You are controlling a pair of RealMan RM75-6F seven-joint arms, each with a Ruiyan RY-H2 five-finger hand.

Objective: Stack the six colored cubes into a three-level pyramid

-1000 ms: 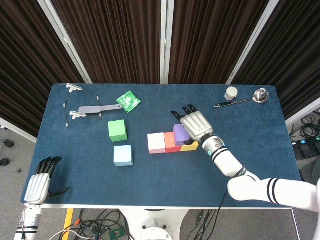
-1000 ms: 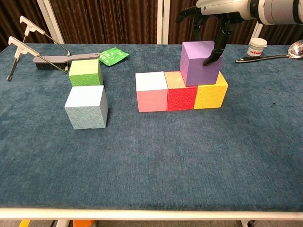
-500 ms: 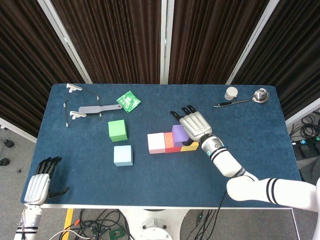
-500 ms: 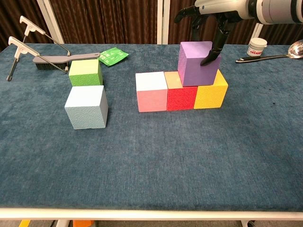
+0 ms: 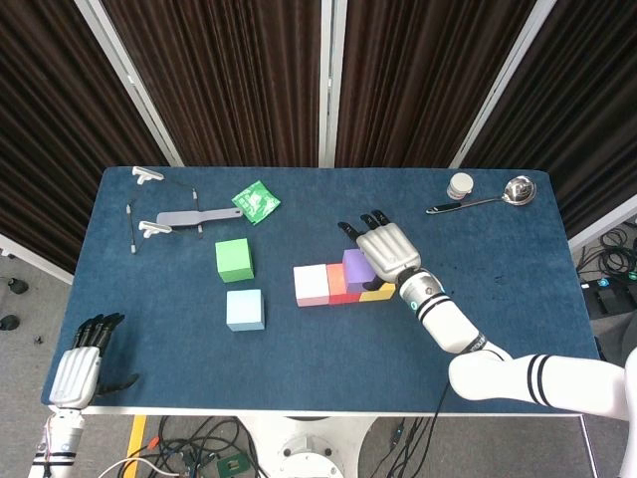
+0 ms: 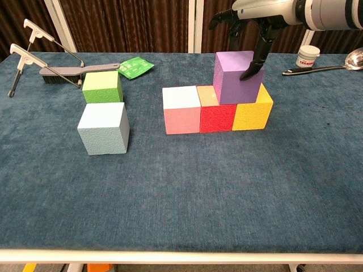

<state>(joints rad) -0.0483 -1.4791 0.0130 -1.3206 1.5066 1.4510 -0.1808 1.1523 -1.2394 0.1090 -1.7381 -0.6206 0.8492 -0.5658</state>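
Pink (image 6: 181,110), red (image 6: 216,116) and yellow (image 6: 252,113) cubes stand in a touching row on the blue table (image 6: 187,192). A purple cube (image 6: 232,76) sits on top, straddling the red and yellow ones. My right hand (image 6: 249,22) hovers over it, thumb touching its front face, the other fingers spread behind and above it. From the head view that hand (image 5: 388,249) covers part of the purple cube (image 5: 354,267). A green cube (image 5: 234,260) and a light blue cube (image 5: 245,310) stand apart to the left. My left hand (image 5: 78,363) hovers empty over the table's near left corner.
A grey brush with wire handles (image 5: 184,217) and a green packet (image 5: 256,202) lie at the back left. A metal spoon (image 5: 488,196) and a small white jar (image 5: 460,185) sit at the back right.
The purple cube has shifted slightly left on the bottom row, with my right hand's thumb following against its side. The left hand has not moved.
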